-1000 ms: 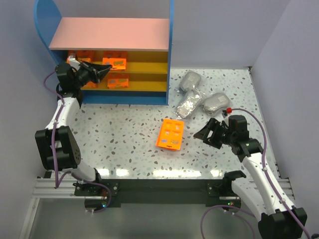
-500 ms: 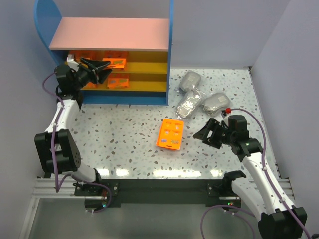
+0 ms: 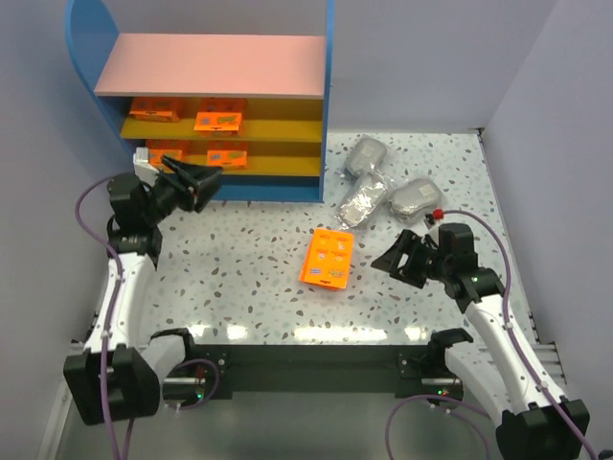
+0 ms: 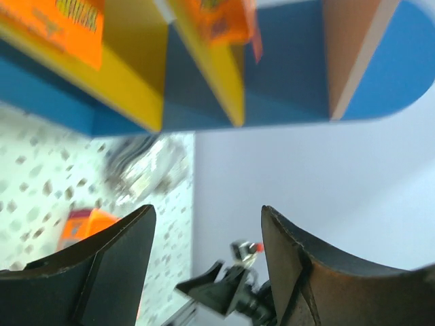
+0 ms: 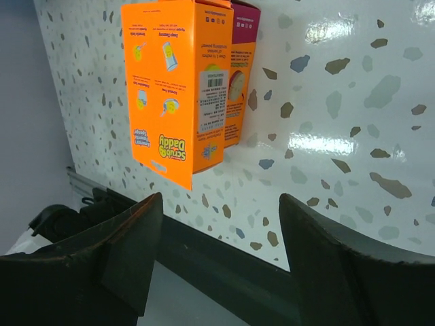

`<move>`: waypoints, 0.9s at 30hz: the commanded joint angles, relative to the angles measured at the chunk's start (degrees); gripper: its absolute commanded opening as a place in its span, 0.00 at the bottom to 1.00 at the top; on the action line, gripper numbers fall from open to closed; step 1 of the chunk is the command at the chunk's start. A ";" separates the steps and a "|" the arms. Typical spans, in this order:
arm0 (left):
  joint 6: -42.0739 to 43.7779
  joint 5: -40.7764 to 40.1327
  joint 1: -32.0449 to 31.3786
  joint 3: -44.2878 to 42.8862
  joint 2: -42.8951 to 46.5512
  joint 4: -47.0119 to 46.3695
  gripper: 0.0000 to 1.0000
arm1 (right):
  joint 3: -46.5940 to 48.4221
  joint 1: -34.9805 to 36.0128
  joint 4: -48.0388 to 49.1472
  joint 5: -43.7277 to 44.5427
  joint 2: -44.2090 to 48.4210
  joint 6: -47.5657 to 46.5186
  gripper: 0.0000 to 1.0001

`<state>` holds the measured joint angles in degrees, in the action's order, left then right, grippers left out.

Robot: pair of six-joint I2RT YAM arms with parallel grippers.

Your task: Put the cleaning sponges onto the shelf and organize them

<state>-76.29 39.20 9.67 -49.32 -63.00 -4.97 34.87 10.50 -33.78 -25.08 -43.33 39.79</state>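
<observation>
- Four flat orange rectangular packs [image 3: 217, 120] already lie on the yellow boards of the blue-framed, pink-topped shelf [image 3: 211, 65].
- Still on the speckled desk [image 3: 239, 259]: stacked orange packs [image 3: 328, 259] and three grey bagged bundles [image 3: 359, 203].
- Left hand [image 3: 206, 184], by the shelf, and right hand [image 3: 388, 251], beside the stack, are both apart and empty.

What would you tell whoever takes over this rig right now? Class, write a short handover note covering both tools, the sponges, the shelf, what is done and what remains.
Left tool: open, empty, in front of the shelf.
Right tool: open, empty, beside the loose packs.
On the shelf: upper-board packs, two; lower-board packs, two.
On the table: the orange loose packs, seemingly two stacked, and three grey bundles right of the shelf.
Done: four orange packs shelved.
Left: the loose packs and all three bundles.
</observation>
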 commanded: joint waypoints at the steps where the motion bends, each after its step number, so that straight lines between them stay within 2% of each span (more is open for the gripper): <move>1: 10.88 -1.58 -3.33 8.43 6.39 13.21 0.69 | -1.21 0.13 -0.50 -0.23 -0.17 -1.29 0.72; 3: 11.95 -3.33 -7.55 15.43 10.61 14.55 0.69 | -2.35 0.13 -0.15 0.03 -0.52 -1.12 0.68; 4: 11.61 -4.21 -9.22 17.83 11.84 13.94 0.68 | -2.79 0.13 -0.06 -0.06 -1.22 -1.12 0.63; 6: 10.12 -7.10 -15.98 23.97 14.48 12.28 0.67 | -3.84 0.13 1.26 -1.54 -1.93 -0.59 0.58; 8: 7.83 -9.66 -22.64 26.55 15.54 8.94 0.66 | -4.63 0.22 2.49 -2.60 -2.46 0.11 0.52; 12: 4.84 -17.03 -32.24 27.26 13.18 5.33 0.66 | -5.16 0.22 5.73 -4.44 -2.72 1.69 0.51; 13: 2.92 -17.92 -33.91 27.26 12.47 1.06 0.66 | -5.17 0.22 6.44 -4.97 -2.90 1.95 0.51; 15: 1.24 -20.38 -38.66 27.09 9.93 -1.61 0.66 | -5.69 0.22 9.15 -6.47 -4.03 3.36 0.50; 18: -0.96 -23.54 -44.03 26.38 6.58 -4.43 0.65 | -6.39 0.40 12.14 -7.00 -6.05 4.94 0.43; 20: -2.45 -25.13 -46.92 26.64 5.00 -6.53 0.64 | -7.01 0.57 14.78 -7.00 -7.37 6.17 0.28; 21: -3.07 -25.83 -47.81 26.73 4.73 -6.89 0.64 | -7.36 0.83 15.75 -7.09 -8.86 6.61 0.14; 23: -4.39 -27.24 -50.44 26.91 4.29 -6.98 0.63 | -7.80 1.89 18.21 -6.56 -10.89 7.49 0.01; 27: -5.97 -30.05 -52.38 28.22 5.43 -6.81 0.62 | -7.01 5.40 21.90 -4.81 -16.16 8.11 0.00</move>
<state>-79.79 13.85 -41.54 -20.99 -58.61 -7.88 27.40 13.89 -18.20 -29.95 -57.28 46.37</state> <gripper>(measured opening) 0.621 0.010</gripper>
